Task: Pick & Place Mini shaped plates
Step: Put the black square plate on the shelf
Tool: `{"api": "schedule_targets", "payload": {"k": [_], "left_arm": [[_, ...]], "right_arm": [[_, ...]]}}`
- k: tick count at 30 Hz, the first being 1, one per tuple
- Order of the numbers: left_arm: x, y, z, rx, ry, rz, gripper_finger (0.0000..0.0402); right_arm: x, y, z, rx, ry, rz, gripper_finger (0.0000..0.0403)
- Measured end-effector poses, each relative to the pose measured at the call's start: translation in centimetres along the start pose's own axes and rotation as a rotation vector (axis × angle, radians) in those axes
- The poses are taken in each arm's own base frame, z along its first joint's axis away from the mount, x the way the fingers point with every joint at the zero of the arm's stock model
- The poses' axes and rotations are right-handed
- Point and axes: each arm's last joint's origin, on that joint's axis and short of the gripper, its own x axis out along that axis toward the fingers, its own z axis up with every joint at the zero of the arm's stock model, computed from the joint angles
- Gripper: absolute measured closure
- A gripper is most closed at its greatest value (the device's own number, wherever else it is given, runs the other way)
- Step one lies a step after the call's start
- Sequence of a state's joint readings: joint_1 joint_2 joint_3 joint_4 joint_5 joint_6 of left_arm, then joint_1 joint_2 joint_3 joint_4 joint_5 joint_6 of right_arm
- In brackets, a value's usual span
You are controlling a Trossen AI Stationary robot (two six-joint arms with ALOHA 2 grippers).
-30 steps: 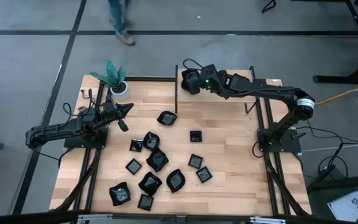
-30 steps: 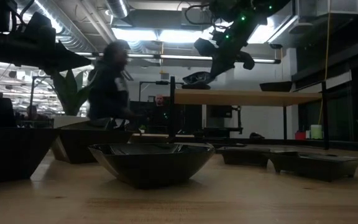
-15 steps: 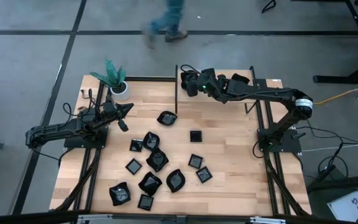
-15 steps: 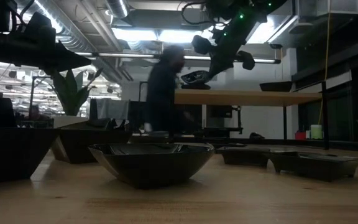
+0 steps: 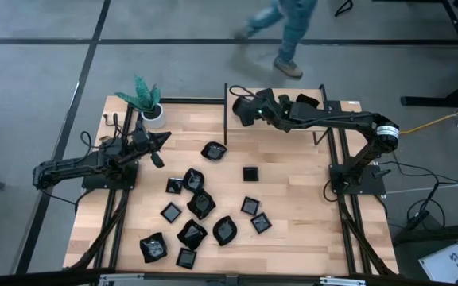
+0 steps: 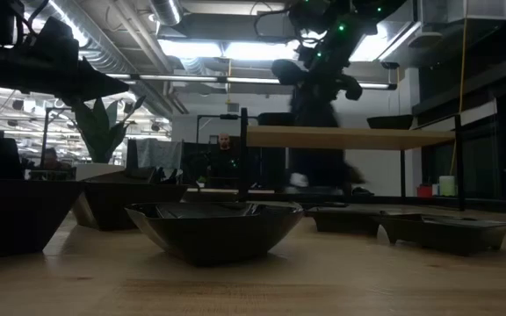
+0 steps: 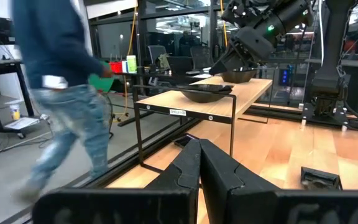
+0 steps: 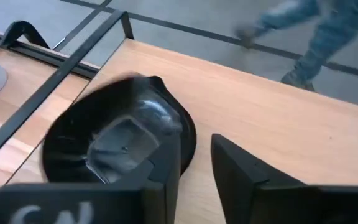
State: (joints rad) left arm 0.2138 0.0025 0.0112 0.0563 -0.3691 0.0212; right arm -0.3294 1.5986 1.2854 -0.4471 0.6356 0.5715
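Note:
Several mini shaped plates (image 5: 193,208), glossy black, lie scattered on the wooden table. A raised wooden shelf (image 5: 336,105) stands at the far edge. A round black plate (image 8: 114,144) rests flat on the shelf's left end, and another plate (image 5: 307,101) sits farther right. My right gripper (image 8: 194,177) is open over the round plate's rim, one finger above the plate's inside and the other over bare wood. My left gripper (image 7: 199,148) is shut and empty, held level at the table's left, near the plant pot (image 5: 154,114). My right gripper slants down from the table's right, its fingers either side of the round plate's near rim (image 8: 188,142). One finger (image 8: 163,171) covers that rim, so I cannot tell whether it touches the plate. The plate rests on the shelf.
The shelf's black metal frame (image 5: 227,111) rises from the far edge. A white pot with a green plant stands at the far left corner. A person (image 5: 283,32) walks on the floor beyond the far edge. Bare wood lies at the table's right half (image 5: 300,199).
A person has walked from left to right past the table's far edge. Both arms have stayed nearly where they were.

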Motion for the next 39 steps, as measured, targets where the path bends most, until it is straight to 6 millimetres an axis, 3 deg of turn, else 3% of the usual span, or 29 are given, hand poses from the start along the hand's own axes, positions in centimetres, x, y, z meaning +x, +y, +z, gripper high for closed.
{"api": "schedule_targets", "payload": {"k": [6, 14, 27, 39], "left_arm": [[0.0, 0.0, 0.0, 0.0, 0.0, 0.0, 0.0398], [0.0, 0.0, 0.0, 0.0, 0.0, 0.0, 0.0398], [0.0, 0.0, 0.0, 0.0, 0.0, 0.0, 0.0398], [0.0, 0.0, 0.0, 0.0, 0.0, 0.0, 0.0398]], "right_arm": [[-0.1, 0.2, 0.1, -0.085, 0.017, 0.067, 0.0279], [-0.9, 1.4, -0.5, -0.214, 0.06, 0.214, 0.0277], [-5.8, 5.9, -4.2, -0.402, 0.113, 0.477, 0.0276], [-9.9, 8.3, -7.3, -0.456, 0.174, 0.638, 0.0276]]}}
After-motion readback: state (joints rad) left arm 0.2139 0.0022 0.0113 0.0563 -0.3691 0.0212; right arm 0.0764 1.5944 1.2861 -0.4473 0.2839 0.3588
